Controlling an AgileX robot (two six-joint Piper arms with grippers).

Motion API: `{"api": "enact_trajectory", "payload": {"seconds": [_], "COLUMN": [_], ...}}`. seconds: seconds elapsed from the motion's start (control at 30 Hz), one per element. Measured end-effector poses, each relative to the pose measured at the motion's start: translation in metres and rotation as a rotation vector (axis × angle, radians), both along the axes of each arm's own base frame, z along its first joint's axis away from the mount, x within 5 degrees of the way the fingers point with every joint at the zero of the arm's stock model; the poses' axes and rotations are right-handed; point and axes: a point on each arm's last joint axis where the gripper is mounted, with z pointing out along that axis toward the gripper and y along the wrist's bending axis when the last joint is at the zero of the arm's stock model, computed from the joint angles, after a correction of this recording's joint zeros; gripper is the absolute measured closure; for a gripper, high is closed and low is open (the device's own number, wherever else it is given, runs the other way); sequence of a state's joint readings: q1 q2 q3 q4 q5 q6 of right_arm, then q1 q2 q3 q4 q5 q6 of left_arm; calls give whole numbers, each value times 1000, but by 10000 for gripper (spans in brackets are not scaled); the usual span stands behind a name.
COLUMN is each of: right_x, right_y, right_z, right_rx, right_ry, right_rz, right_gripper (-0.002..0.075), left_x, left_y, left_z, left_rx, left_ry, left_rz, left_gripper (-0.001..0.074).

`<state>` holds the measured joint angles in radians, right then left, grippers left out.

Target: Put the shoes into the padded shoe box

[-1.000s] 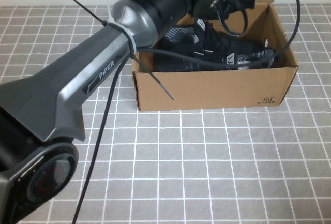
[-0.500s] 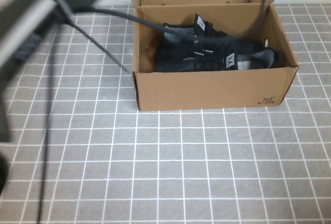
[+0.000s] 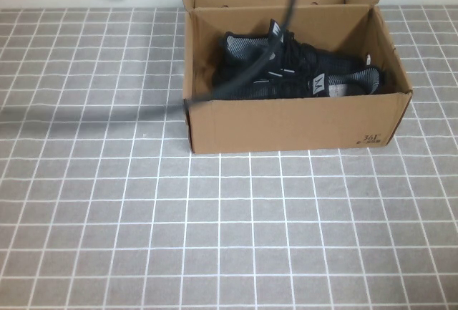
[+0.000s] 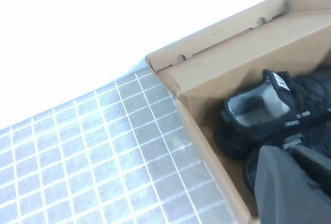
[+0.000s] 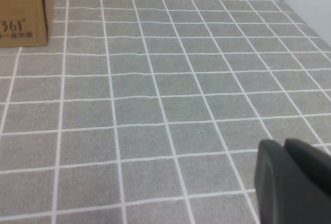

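Observation:
The pair of black knit shoes (image 3: 293, 74) lies inside the brown cardboard shoe box (image 3: 286, 124) at the back of the table, toes pointing opposite ways. In the left wrist view the shoes (image 4: 258, 115) show in the box (image 4: 222, 53) near its left corner. My left gripper (image 4: 292, 182) hovers high, off to the left, fingers together and empty. My right gripper (image 5: 289, 177) is shut and empty, low over the tiled table, apart from the box's printed corner (image 5: 20, 12). Neither gripper shows in the high view.
A blurred dark cable (image 3: 236, 84) of the left arm sweeps across the box's left half and over the table to its left. The grey tiled table (image 3: 229, 238) stretches in front of the box. A white wall runs behind it.
My left arm has pulled up and away to the left from over the box, leaving the high view except for its cable. The shoes stay in the box.

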<state>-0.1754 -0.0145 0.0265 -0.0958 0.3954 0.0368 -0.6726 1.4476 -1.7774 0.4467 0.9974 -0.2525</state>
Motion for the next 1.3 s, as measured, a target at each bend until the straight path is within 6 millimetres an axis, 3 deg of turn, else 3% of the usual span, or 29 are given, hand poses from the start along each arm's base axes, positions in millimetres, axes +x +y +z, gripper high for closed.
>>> {"api": "enact_trajectory", "payload": {"seconds": [0.43,0.7,0.83,1.0,1.3], "right_x": [0,0,0,0,0], "right_y": [0,0,0,0,0], "right_z": [0,0,0,0,0], "right_rx": [0,0,0,0,0], "right_ry": [0,0,0,0,0], "right_rz": [0,0,0,0,0], "right_gripper": [732,732,732,732,732], "left_x": [-128,-187,-200,-201,-199], "left_y": [93,115,116,113,114], "left_z": [-50,-89,-113,-135,-141], "left_rx": [-102,-368,-469,-494,-456], "left_ry": [-24,49,86,136,141], "left_rz": [-52,-173,-218,-226,-210], "left_gripper": [732,731,732,732,732]}}
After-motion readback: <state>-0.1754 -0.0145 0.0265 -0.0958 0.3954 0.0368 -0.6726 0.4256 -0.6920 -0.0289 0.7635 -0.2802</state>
